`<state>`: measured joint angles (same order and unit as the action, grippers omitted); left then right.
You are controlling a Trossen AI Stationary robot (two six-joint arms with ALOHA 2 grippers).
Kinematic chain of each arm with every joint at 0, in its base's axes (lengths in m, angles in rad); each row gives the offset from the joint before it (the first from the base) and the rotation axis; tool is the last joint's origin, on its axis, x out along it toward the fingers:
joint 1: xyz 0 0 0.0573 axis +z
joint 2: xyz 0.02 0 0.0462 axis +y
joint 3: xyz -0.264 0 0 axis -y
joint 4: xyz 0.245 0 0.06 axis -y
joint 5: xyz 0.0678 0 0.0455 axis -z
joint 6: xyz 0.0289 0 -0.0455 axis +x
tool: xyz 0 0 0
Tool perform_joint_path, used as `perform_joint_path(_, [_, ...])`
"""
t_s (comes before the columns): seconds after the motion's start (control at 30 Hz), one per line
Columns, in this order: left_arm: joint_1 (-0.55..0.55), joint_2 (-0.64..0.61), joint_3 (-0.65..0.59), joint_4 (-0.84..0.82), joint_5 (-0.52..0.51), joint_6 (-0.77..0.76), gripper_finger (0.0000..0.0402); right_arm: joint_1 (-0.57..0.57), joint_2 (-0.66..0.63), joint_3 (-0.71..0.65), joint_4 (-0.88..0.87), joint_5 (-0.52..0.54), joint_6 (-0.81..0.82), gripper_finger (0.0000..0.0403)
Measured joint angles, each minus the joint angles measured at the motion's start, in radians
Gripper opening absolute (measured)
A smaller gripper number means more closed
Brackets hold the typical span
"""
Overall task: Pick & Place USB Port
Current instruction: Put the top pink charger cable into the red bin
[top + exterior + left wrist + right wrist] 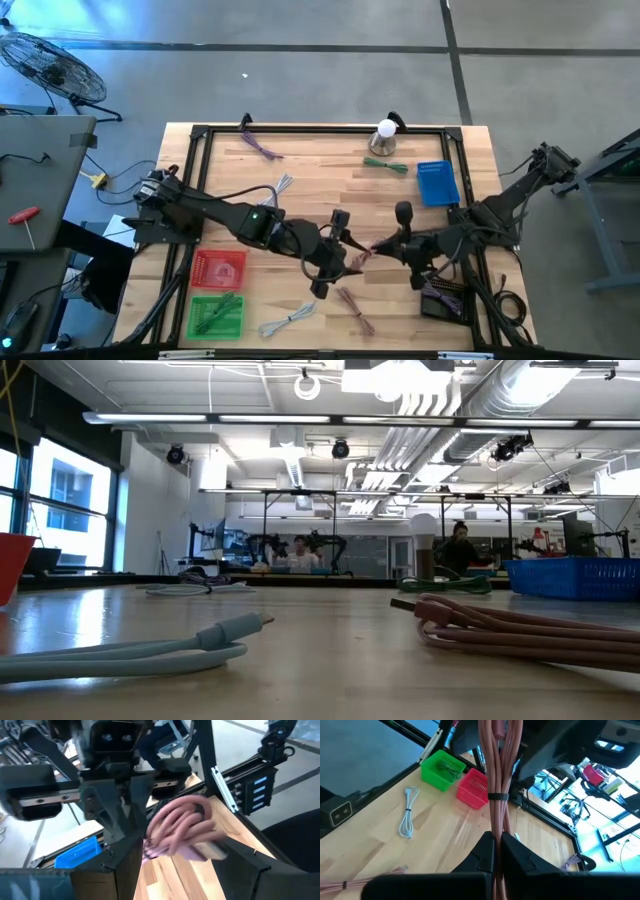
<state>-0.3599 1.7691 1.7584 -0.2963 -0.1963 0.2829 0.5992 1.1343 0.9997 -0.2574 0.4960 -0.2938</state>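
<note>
We are seeing the pink USB cable (362, 255) hanging between the two grippers near the middle of the table (310, 150), toward its front half. The right gripper (496, 851) is pinching the bundle, its fingers (482, 851) closing on the pink strands just below a black tie. The left gripper (182, 855) is meeting the same bundle from the other side, fingers spread around the coiled end rather than clamping it. Things are crowding the front of the table: a red bin (218, 268) and a green bin (215, 315) are sitting at the front left, a grey cable (285, 321) is lying beside the green one, and another pink cable (354, 309) is lying just in front of the grippers. Farther back, a blue basket (436, 183), a green cable (386, 166), a purple cable (258, 142) and a white bulb (385, 131) are resting near the black frame rail (320, 128). Bare wood is showing in the middle between them.
</note>
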Motion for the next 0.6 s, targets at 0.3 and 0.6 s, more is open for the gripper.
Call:
perform_joint_path(0.3, [0.0,0.0,0.0,0.01,-0.004,0.0,0.0215,-0.006,0.0,0.0,-0.006,-0.007,0.0,0.0005])
perform_joint_path(0.6, [0.0,0.0,0.001,0.013,-0.053,0.054,0.0037,-0.006,0.0,0.0,-0.01,-0.01,0.001,0.0005])
